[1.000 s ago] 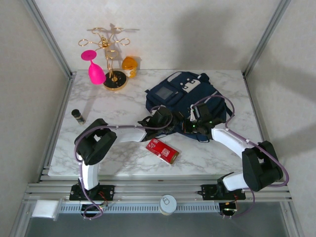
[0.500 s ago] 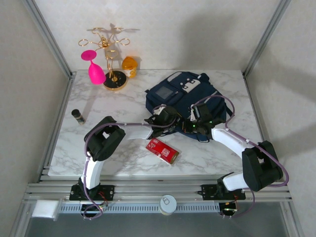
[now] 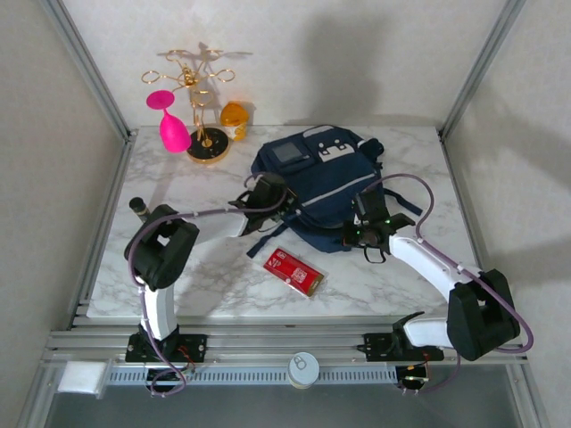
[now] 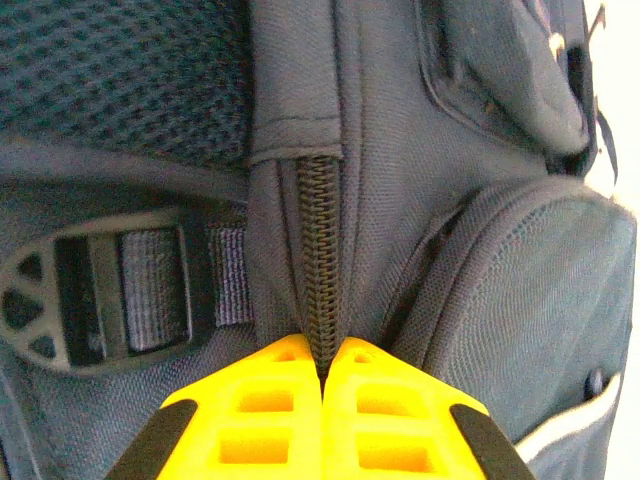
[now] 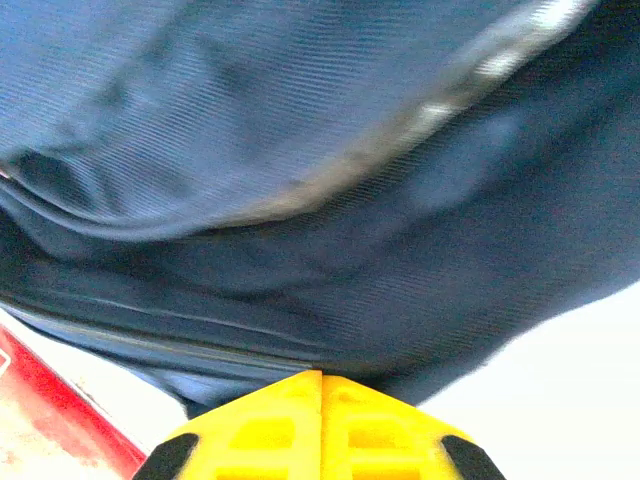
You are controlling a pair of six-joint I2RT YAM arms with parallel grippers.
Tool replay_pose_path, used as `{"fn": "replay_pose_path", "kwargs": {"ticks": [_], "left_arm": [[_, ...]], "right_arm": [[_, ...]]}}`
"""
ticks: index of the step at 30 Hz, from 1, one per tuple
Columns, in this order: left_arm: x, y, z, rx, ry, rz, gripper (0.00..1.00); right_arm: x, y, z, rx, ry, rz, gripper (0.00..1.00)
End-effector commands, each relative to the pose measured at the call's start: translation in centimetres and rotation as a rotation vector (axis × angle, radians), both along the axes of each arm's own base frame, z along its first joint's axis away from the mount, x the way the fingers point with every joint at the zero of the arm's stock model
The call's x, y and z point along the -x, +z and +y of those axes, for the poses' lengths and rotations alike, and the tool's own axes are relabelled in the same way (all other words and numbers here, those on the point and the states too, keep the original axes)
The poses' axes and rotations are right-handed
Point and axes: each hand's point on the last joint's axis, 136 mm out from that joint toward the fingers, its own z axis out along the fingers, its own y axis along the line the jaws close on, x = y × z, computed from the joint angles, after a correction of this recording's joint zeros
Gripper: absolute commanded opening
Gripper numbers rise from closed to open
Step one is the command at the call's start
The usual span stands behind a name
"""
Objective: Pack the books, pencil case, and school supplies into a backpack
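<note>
White marble table (image 3: 205,285) lies under both arms, and the backpack (image 3: 326,183) sits on it toward the back. You are at the step of opening the bag so things can go in.

Your left claw (image 4: 322,365) is closed tight, its two yellow tips pressed together. The zipper (image 4: 320,250) runs straight down into the spot where the tips meet, so I think you are pinching the zipper there. The little pull tab is hidden, so I cannot say for sure that you have it. The bag is right in front of this claw, touching it.

Your right claw (image 5: 322,385) is closed too. Blue cloth is right in front of its tips, at the near edge of the bag. I cannot tell if any cloth is caught between them.

The red box (image 3: 293,272) lies flat on the table, just on the near side of the bag, between your two claws and not touching either. It is not packed yet.

For the next move, I think you need to slide the left claw along the zipper line while the right claw keeps the bag from sliding. Pull slowly and straight. If the whole bag drags along, the zipper will not open.
</note>
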Motion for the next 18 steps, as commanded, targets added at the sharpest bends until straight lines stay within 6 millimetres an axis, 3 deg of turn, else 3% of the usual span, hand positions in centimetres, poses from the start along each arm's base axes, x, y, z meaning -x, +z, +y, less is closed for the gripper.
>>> {"fn": "replay_pose_path", "kwargs": {"ticks": [1,7,9,15,18], "left_arm": [[0.2,1.9,1.0,0.003,-0.001,-0.040,0.00],[1.8,3.3,-2.1,0.171,-0.043,-0.052,0.00],[2.2,3.7,-3.2,0.188,-0.059,-0.041,0.00],[4.2,4.3,-6.6,0.292,-0.117,-0.010,0.00],[4.7,4.6,-8.1,0.343,-0.137,-0.004,0.00]], "right_arm": [[-0.6,2.4,2.2,-0.082,0.061,-0.043,0.00],[-2.5,4.3,7.8,-0.288,0.113,-0.039,0.00],[-2.3,4.5,9.5,-0.345,0.123,-0.037,0.11],[-1.9,4.1,10.0,-0.383,0.056,-0.045,0.24],[-1.6,2.8,9.5,-0.386,-0.002,-0.035,0.30]]}}
